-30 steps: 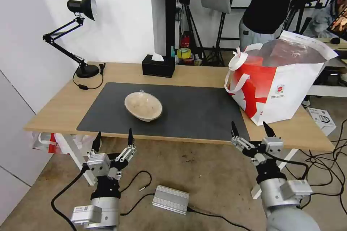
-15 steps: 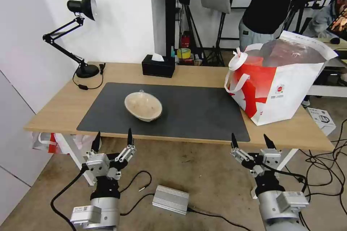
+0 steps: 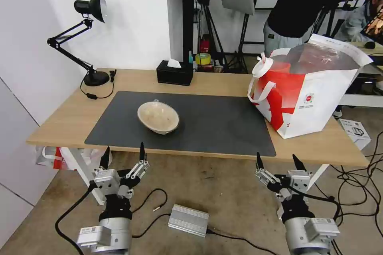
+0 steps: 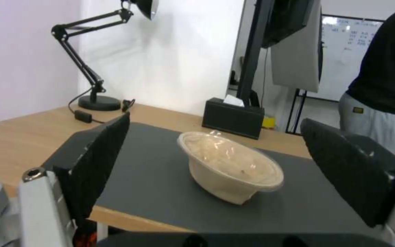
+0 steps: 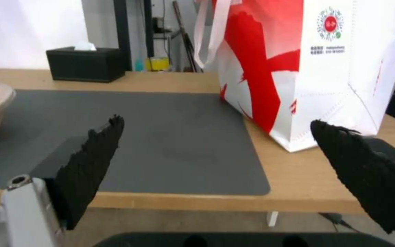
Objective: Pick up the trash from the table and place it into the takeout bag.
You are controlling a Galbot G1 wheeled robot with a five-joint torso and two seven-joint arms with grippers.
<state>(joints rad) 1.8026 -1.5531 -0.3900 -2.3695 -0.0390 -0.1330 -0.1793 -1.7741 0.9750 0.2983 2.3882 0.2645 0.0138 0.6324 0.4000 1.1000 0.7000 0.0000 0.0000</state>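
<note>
Presently one beige bowl (image 3: pixel 158 117) and one takeout bag (image 3: pixel 307 89) sit on the table (image 3: pixel 60 123), with the left claw (image 3: pixel 123 157) and right claw (image 3: pixel 278 162) spread empty below its near edge.

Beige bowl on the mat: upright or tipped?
Tipped. The beige bowl leans on the dark mat, its rim higher on the lamp side and its clear-covered opening slanting toward the takeout bag.

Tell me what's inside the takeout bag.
The takeout bag stands open on the table. Through its mouth the head view shows silver foil lining with reddish reflections. The walls hide the bottom, so whether anything lies inside cannot be told.
</note>
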